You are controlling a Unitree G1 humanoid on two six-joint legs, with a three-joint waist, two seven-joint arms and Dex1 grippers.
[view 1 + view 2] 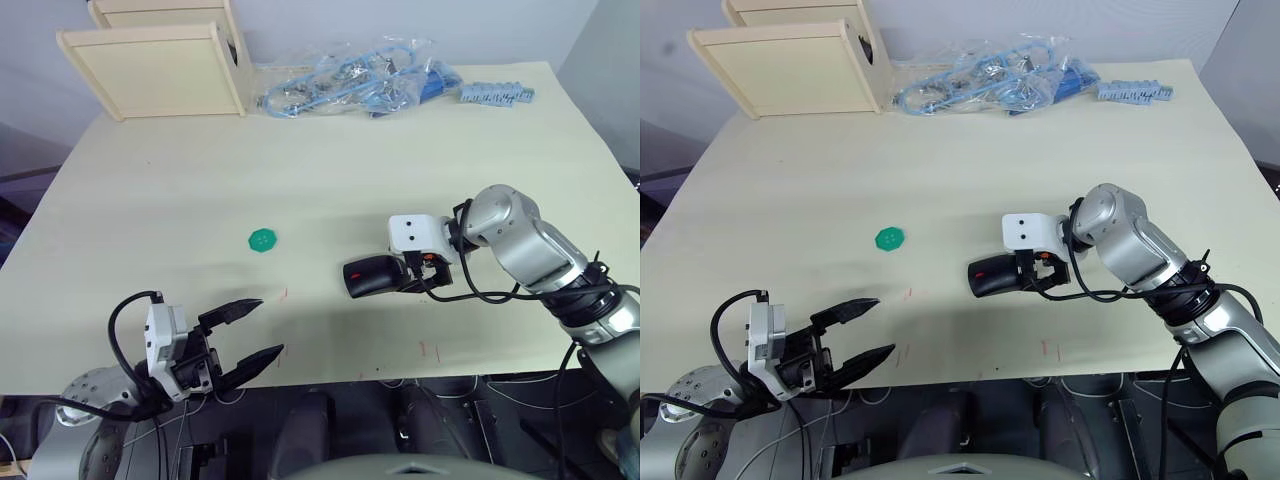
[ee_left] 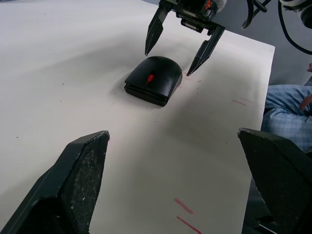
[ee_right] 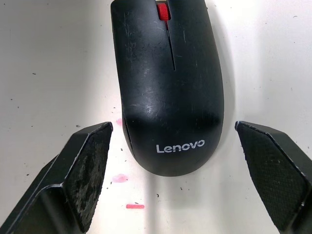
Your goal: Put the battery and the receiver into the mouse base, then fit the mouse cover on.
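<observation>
A black Lenovo mouse lies on the cream table (image 1: 300,170), right of centre. Its glossy mouse cover (image 3: 168,87) sits on the mouse base (image 2: 144,92), and a red scroll wheel shows at the front. My right gripper (image 1: 412,277) is open and level with the mouse's rear end, one finger on each side, apart from it. My left gripper (image 1: 270,325) hangs open over the table's front edge at the left, well away from the mouse. The battery and the receiver are hidden.
A green toothed disc (image 1: 262,240) lies left of the mouse. Two wooden trays (image 1: 155,65) stand at the back left, with clear bags of blue parts (image 1: 350,85) and a grey-blue strip (image 1: 497,94) along the back edge.
</observation>
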